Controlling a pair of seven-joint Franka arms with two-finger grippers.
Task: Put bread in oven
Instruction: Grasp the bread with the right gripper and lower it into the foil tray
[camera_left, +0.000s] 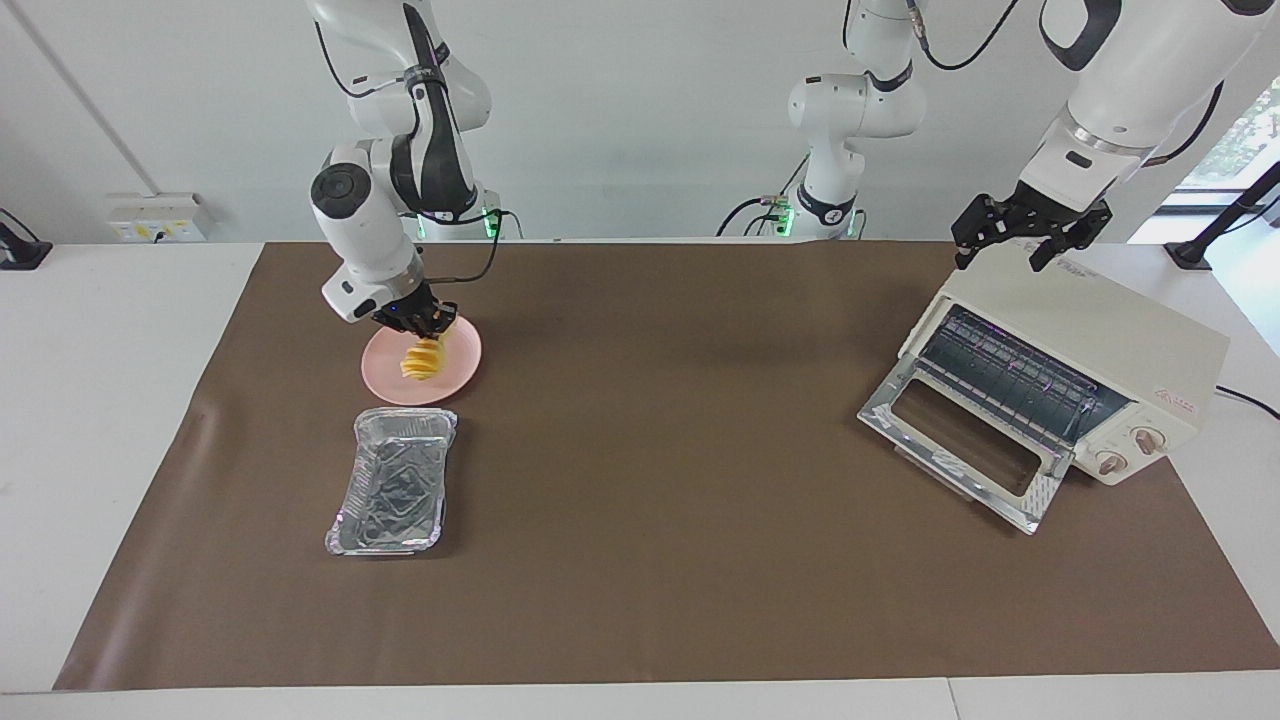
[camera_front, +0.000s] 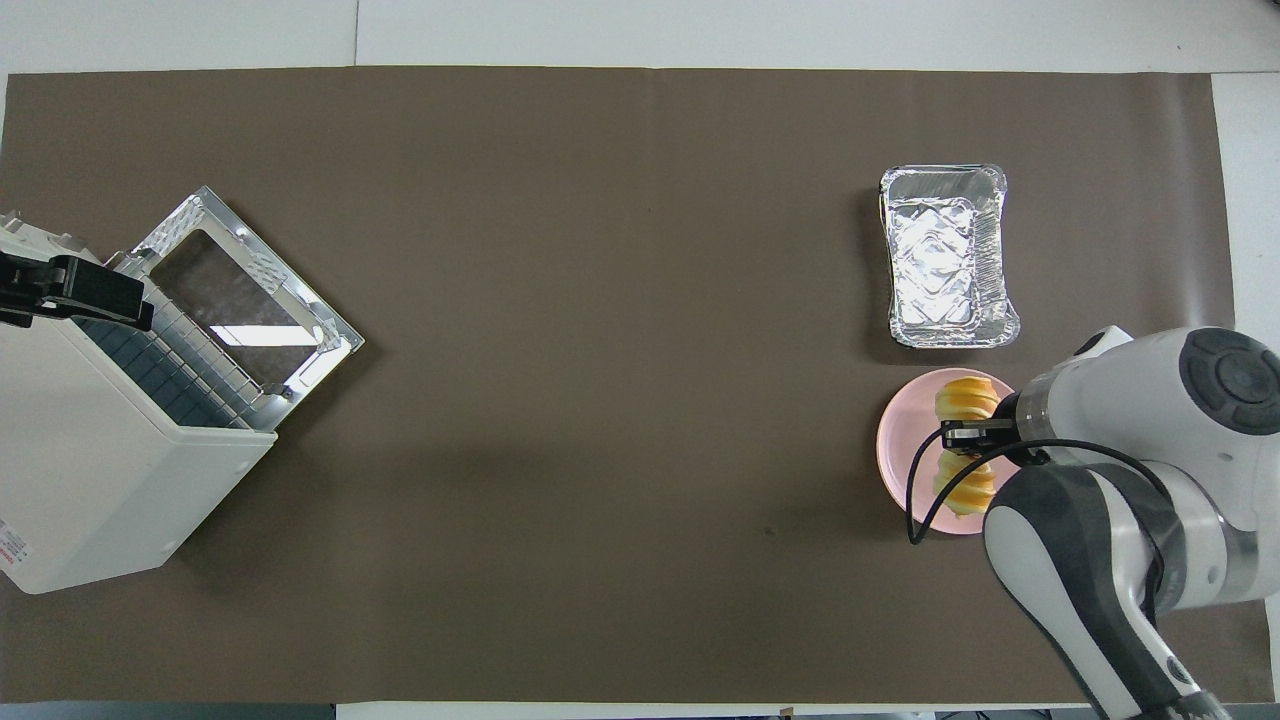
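Observation:
The yellow-orange ridged bread (camera_left: 422, 362) is on the pink plate (camera_left: 385, 378) at the right arm's end of the table. My right gripper (camera_left: 428, 328) is down on the bread and shut across its middle; the loaf hangs tilted under the fingers, its low end at the plate. In the overhead view the right gripper (camera_front: 965, 438) crosses the bread (camera_front: 966, 398) over the plate (camera_front: 898, 450). The cream-white oven (camera_left: 1120, 335) stands at the left arm's end, its glass door (camera_left: 960, 440) dropped open and the rack showing. My left gripper (camera_left: 1015, 250) hovers open over the oven's top.
A rectangular silver foil tray (camera_left: 392, 482) lies empty beside the plate, farther from the robots. A brown mat (camera_left: 650, 450) covers the table. The oven (camera_front: 90, 440) sits angled, its door (camera_front: 245, 290) facing the table's middle.

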